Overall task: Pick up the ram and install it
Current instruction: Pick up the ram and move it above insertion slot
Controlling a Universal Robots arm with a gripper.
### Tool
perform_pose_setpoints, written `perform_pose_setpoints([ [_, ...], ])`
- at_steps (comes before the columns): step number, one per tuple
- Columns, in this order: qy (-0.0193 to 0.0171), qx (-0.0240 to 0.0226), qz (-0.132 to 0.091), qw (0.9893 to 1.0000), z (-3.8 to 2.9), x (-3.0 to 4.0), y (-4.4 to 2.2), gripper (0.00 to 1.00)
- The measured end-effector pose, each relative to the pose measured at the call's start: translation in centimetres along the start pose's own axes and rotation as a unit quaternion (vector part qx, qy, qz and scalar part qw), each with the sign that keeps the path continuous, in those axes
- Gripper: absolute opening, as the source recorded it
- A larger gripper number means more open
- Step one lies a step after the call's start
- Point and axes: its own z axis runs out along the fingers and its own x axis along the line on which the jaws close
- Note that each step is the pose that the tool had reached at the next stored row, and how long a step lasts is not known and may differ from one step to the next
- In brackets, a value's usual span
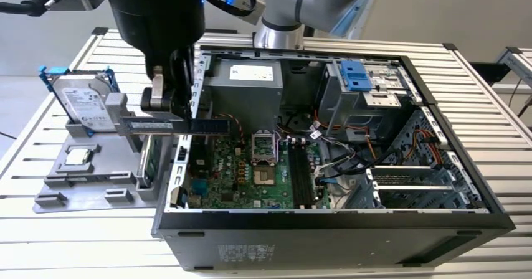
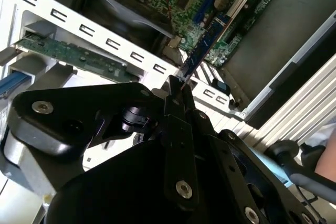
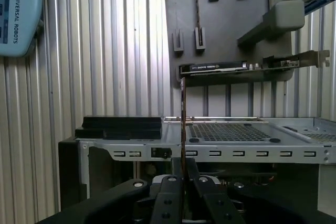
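The ram (image 1: 204, 125) is a thin dark stick held level in the air, and my gripper (image 1: 169, 116) is shut on it. It hangs over the case wall on the exterior view's left, between the grey holder (image 1: 83, 182) and the motherboard (image 1: 241, 167). In the second wrist view the ram (image 2: 203, 45) juts out from the fingertips (image 2: 185, 97) towards the board. In the first wrist view the ram (image 3: 182, 124) appears edge-on, rising from the gripper (image 3: 182, 170). The dark memory slots (image 1: 301, 173) lie to the right of the processor socket.
The open computer case (image 1: 332, 226) sits on a slatted table. On the holder stand a hard drive in a blue frame (image 1: 83, 101), a small chip (image 1: 77, 156) and an expansion card with a metal bracket (image 3: 236, 67). Cables and a drive cage (image 1: 365, 92) crowd the case's right side.
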Motion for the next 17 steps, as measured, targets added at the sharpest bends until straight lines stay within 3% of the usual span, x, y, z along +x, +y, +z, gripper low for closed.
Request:
perform_pose_setpoints([
  [17,0.0,0.0,0.0,1.0,-0.02,-0.06,-2.14,0.0],
])
